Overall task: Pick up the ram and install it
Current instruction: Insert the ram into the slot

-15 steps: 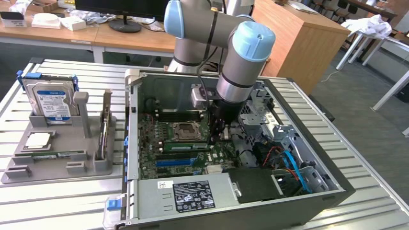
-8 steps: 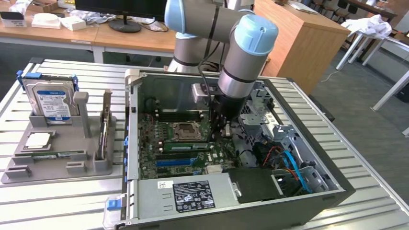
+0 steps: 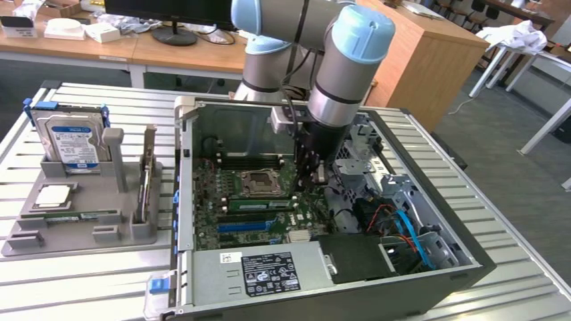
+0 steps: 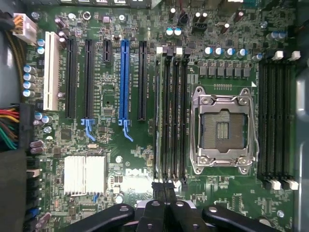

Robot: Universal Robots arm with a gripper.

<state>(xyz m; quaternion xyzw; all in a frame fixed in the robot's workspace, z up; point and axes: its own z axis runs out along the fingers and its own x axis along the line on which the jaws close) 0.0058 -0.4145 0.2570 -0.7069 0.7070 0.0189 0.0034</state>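
The ram (image 3: pixel 259 204) is a long green stick standing on edge in a memory slot beside the empty processor socket (image 3: pixel 254 182), inside the open computer case. In the wrist view the ram (image 4: pixel 158 121) shows edge-on in the outermost slot of the bank next to the socket (image 4: pixel 222 129). My gripper (image 4: pixel 163 187) is shut, its black fingertips pressed together with nothing between them, just above one end of that slot bank. In the exterior view my gripper (image 3: pixel 317 175) hangs inside the case over the end of the ram nearer the drive cage.
The case walls (image 3: pixel 183 200) ring the motherboard. The power supply (image 3: pixel 259 271) and cables (image 3: pixel 402 227) crowd the near side. A grey tray (image 3: pixel 63 231) on the exterior view's left carries a hard drive (image 3: pixel 73 144) and a square chip (image 3: pixel 52 195). A second slot bank (image 4: pixel 277 118) lies beyond the socket.
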